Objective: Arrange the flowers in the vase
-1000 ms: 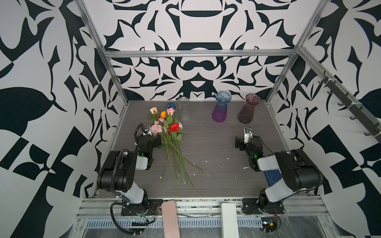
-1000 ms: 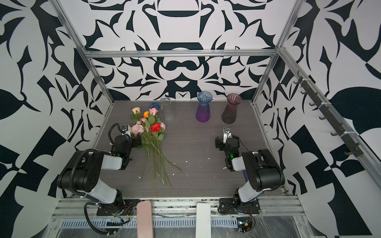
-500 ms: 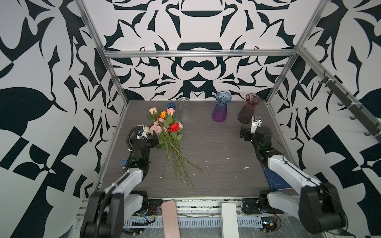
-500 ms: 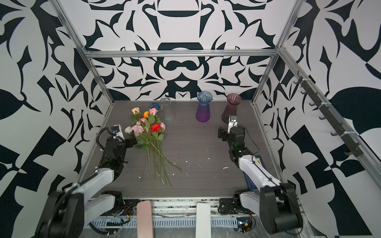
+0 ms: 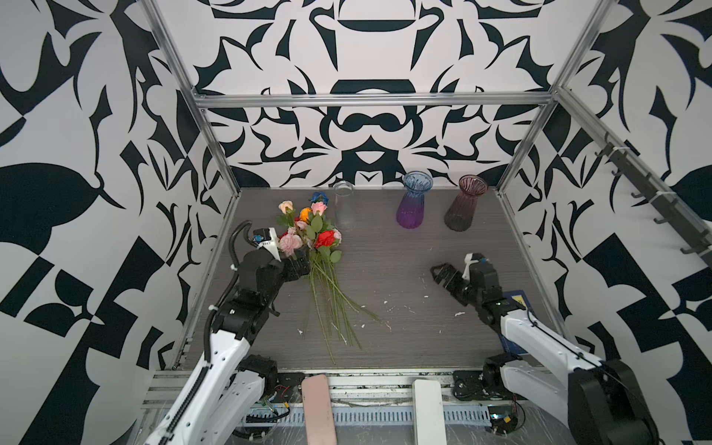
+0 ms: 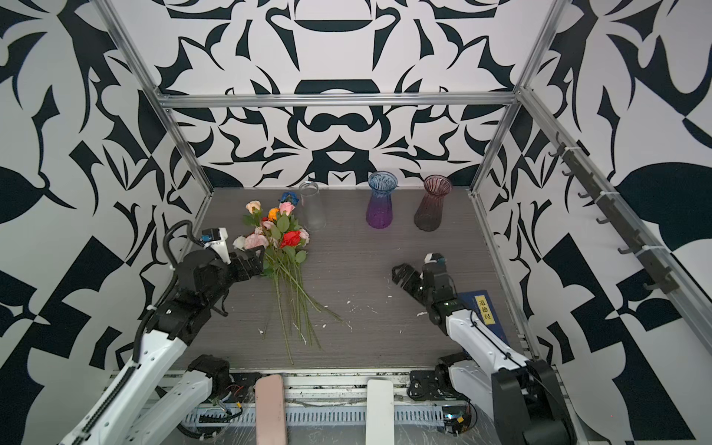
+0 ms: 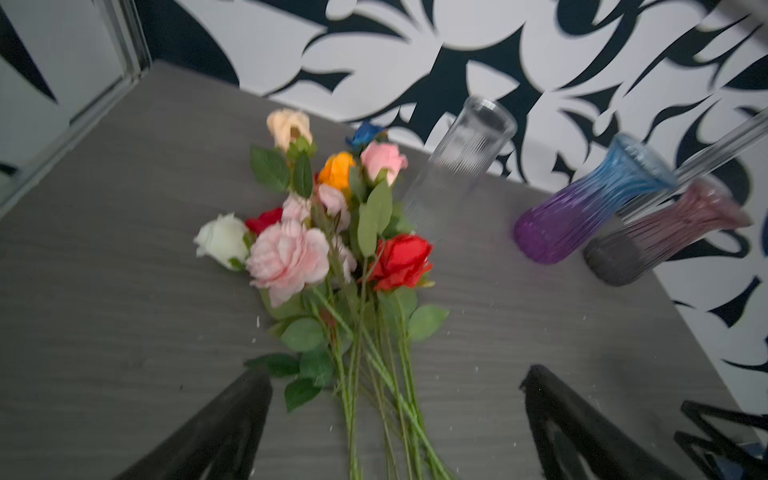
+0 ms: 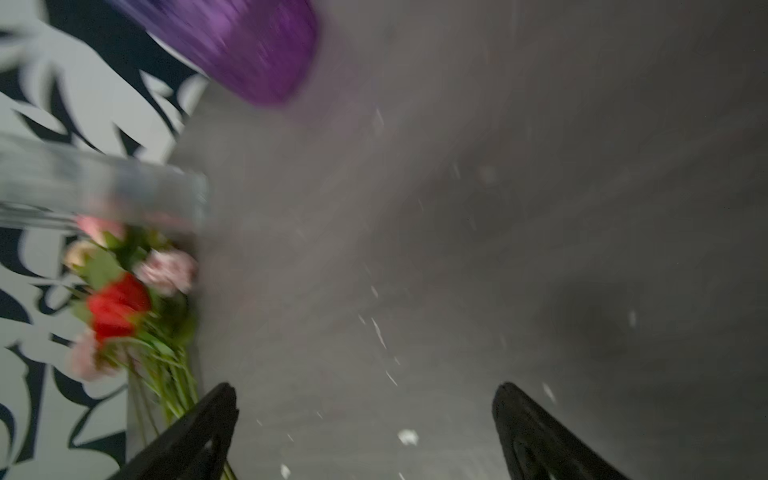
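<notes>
Advanced since the earlier frame: left gripper [image 5: 299, 266], now beside the flowers [image 5: 325, 239], left edge, jaws spread, empty. Withdrawn from beside maroon vase [image 5: 462, 210] toward frame centre-right: right gripper [image 5: 439, 271], also spread, empty. Step in hand: first pick. Next: straddle one stem below the heads, close, lift. Flowers flat, left of centre; long axis near vertical, heads toward upper edge.

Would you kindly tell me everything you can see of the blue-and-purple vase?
The blue-and-purple vase is ribbed and translucent, glass by the look, blue at its flared rim shading to purple at the wider base. It stands upright and empty at the far edge of the table, between a clear vase and a smoky pink vase, apart from both. Nothing else touches it.
</notes>
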`<action>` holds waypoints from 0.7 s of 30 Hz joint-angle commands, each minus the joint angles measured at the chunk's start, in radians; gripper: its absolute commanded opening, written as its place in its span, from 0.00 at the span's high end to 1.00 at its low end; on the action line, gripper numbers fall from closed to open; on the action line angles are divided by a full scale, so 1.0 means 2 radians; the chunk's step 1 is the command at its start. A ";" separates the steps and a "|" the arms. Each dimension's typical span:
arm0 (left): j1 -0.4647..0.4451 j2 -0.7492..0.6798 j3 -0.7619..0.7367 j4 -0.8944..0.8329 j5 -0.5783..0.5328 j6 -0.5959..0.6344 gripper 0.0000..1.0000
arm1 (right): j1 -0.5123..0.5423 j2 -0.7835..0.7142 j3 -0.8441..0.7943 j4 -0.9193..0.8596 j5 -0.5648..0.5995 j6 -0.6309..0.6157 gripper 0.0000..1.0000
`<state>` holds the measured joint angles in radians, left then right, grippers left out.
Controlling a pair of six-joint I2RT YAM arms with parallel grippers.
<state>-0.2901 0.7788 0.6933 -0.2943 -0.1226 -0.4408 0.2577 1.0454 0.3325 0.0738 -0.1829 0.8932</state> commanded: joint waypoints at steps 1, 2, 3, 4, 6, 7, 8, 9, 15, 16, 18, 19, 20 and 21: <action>0.000 0.055 0.047 -0.079 0.018 -0.032 0.01 | 0.045 -0.005 0.009 0.042 -0.009 0.012 0.00; 0.001 0.081 0.064 -0.074 0.037 -0.029 0.01 | 0.053 0.002 0.004 0.048 -0.020 0.012 0.00; 0.001 0.108 0.083 -0.061 0.066 -0.012 0.01 | 0.053 0.008 -0.001 0.059 -0.041 0.011 0.00; 0.001 0.131 0.099 -0.048 0.095 0.007 0.02 | 0.053 0.009 -0.002 0.059 -0.055 0.006 0.01; 0.001 0.187 0.137 -0.021 0.139 0.049 0.07 | 0.053 -0.009 0.006 0.029 -0.050 -0.008 0.01; 0.000 0.207 0.149 -0.003 0.159 0.070 0.09 | 0.053 -0.020 0.004 0.027 -0.042 -0.009 0.01; -0.003 0.232 0.158 0.023 0.168 0.089 0.09 | 0.053 -0.032 0.001 0.026 -0.032 -0.009 0.01; -0.004 0.252 0.158 0.059 0.174 0.103 0.09 | 0.053 -0.042 -0.002 0.025 -0.024 -0.011 0.00; -0.004 0.347 0.099 0.358 0.211 0.183 0.01 | 0.053 -0.007 -0.013 0.066 -0.032 -0.016 0.00; -0.004 0.363 0.102 0.378 0.212 0.189 0.01 | 0.053 0.000 -0.014 0.072 -0.032 -0.015 0.00; -0.004 0.399 0.132 0.373 0.217 0.203 0.01 | 0.053 0.018 -0.011 0.088 -0.041 -0.015 0.00; -0.004 0.413 0.144 0.370 0.222 0.207 0.01 | 0.053 0.026 -0.009 0.091 -0.045 -0.016 0.00; -0.004 0.427 0.151 0.378 0.229 0.211 0.01 | 0.053 0.036 -0.008 0.097 -0.050 -0.017 0.00; -0.004 0.439 0.155 0.393 0.233 0.213 0.01 | 0.053 0.043 -0.005 0.102 -0.054 -0.017 0.00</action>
<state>-0.2970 1.6173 0.9482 0.3229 0.2829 -0.0841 0.3622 1.1049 0.3092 0.2008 -0.2623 0.8795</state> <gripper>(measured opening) 0.993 0.997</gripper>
